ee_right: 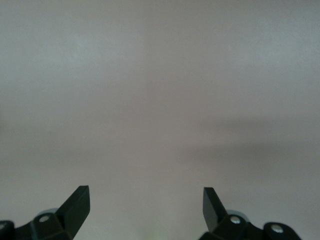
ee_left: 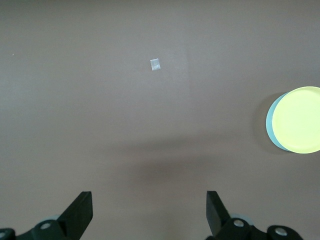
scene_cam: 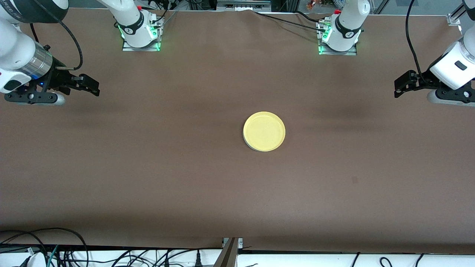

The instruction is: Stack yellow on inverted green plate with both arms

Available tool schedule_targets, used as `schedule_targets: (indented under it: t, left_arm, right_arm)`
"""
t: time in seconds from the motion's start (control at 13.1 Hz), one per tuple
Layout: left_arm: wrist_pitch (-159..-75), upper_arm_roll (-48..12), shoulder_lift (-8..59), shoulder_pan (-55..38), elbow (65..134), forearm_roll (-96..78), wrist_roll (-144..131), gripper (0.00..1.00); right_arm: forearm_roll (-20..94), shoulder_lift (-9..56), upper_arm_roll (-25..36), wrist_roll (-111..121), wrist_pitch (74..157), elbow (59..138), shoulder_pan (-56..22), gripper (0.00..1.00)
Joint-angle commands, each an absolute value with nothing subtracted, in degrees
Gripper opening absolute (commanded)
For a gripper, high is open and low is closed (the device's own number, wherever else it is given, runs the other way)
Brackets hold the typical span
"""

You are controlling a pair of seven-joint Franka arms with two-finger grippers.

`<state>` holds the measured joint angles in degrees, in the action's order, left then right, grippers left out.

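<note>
The yellow plate [scene_cam: 264, 131] lies rim up on the green plate [scene_cam: 248, 142] in the middle of the table. Only a thin pale edge of the green plate shows under it. In the left wrist view the yellow plate [ee_left: 299, 119] covers the green plate [ee_left: 270, 125] except for one crescent. My left gripper [scene_cam: 397, 86] is open and empty over bare table at the left arm's end [ee_left: 149, 210]. My right gripper [scene_cam: 94, 88] is open and empty over bare table at the right arm's end [ee_right: 146, 207]. Both arms wait apart from the plates.
The brown table [scene_cam: 148, 167] is bare around the plates. A small pale tape mark [ee_left: 155, 64] sits on it, also in the front view [scene_cam: 354, 180]. The arm bases [scene_cam: 139, 31] [scene_cam: 339, 35] stand along the table edge farthest from the front camera. Cables [scene_cam: 55, 252] lie past the near edge.
</note>
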<state>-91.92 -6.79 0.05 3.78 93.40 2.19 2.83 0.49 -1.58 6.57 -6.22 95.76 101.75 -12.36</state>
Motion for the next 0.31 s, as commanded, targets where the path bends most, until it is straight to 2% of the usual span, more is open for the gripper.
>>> schedule_targets:
  t: [0.0, 0.23]
  left_arm:
    - [-91.67, -7.21, -0.7, 4.04, 93.52, 2.81, 3.08, 1.0]
    - [-91.67, -7.21, -0.62, 4.04, 93.52, 2.9, 3.08, 1.0]
  right_arm:
    - [-0.09, -3.08, 5.89, -2.73, 95.36, 103.18, -11.34, 1.0]
    - [-0.26, -3.16, 5.8, -2.64, 95.36, 103.1, -11.34, 1.0]
